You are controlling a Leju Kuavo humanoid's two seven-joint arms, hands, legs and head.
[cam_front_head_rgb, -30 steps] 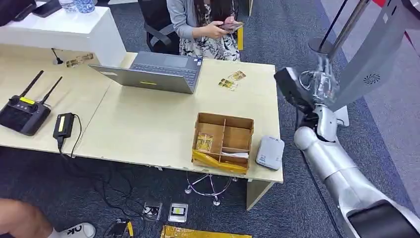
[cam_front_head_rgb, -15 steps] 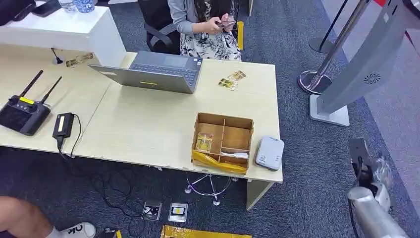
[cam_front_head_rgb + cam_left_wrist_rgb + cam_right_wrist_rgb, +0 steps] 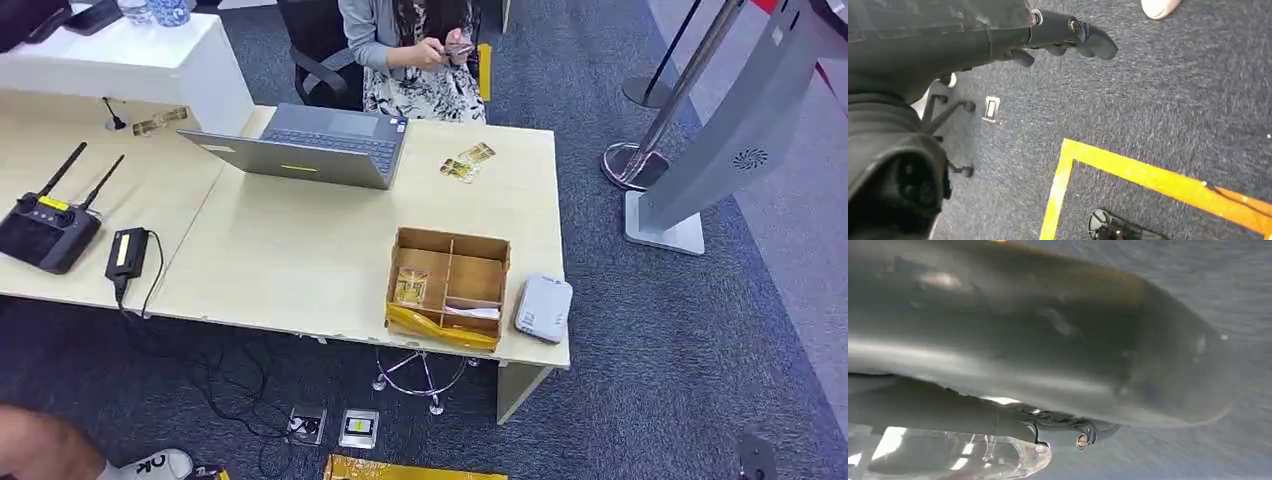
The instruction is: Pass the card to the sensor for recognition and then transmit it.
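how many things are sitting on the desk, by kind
laptop: 1
cardboard divider box: 1
grey card reader: 1
black remote with antennas: 1
black power adapter: 1
small piles of gold cards: 2
total: 7

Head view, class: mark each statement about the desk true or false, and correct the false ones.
1. The brown cardboard divided box sits near the desk's front edge. True.
2. The grey card reader lies inside the box. False: it lies on the pale wooden desk, beside the box.
3. The grey laptop is open. True.
4. The seated person is typing on the laptop. False: both hands hold a small object above the lap.
5. The black two-antenna controller rests on the desk. True.
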